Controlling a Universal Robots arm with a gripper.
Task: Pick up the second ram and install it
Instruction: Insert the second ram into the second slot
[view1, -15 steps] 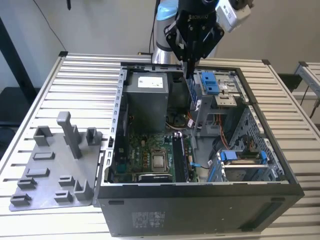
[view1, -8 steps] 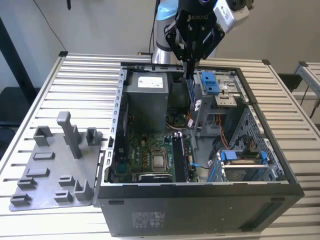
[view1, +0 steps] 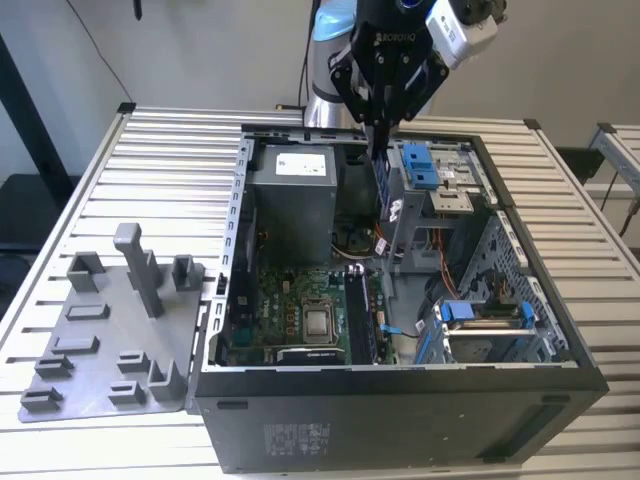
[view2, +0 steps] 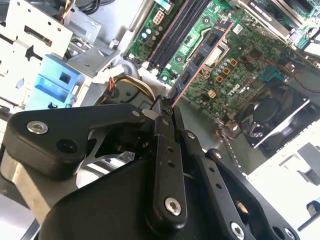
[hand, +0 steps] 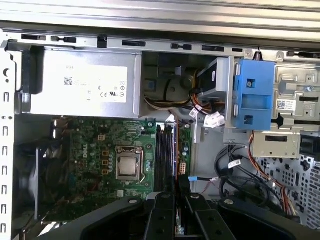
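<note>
Gripping the ram by 1 short end, the gripper has its 2 fingers closed flat on the board's faces, as the second wrist view shows. The ram juts straight out past the fingertips. Its row of black chips and 1 orange-tinted long edge are visible. It is held apart from the motherboard and is not seated in any slot.

In the exterior view, the gripper hangs over the open case, at 12 o'clock of the case opening. The ram hangs upright below the fingers, with its long axis vertical. Its lower end is inside the case outline, just beside the grey drive cage.

Reference positions, exterior view:
- The slots lie on the motherboard, at 6 o'clock from the ram.
- The socket sits at 9 o'clock from the slots, just beside them.
- The power supply sits at 9 o'clock from the ram.
- The blue caddy sits at 3 o'clock from the ram.
- The grey tray lies on the slatted table, at 9 o'clock from the case and touching its side.

In the first wrist view, the gripper points toward the slots, which run beside the socket.
</note>
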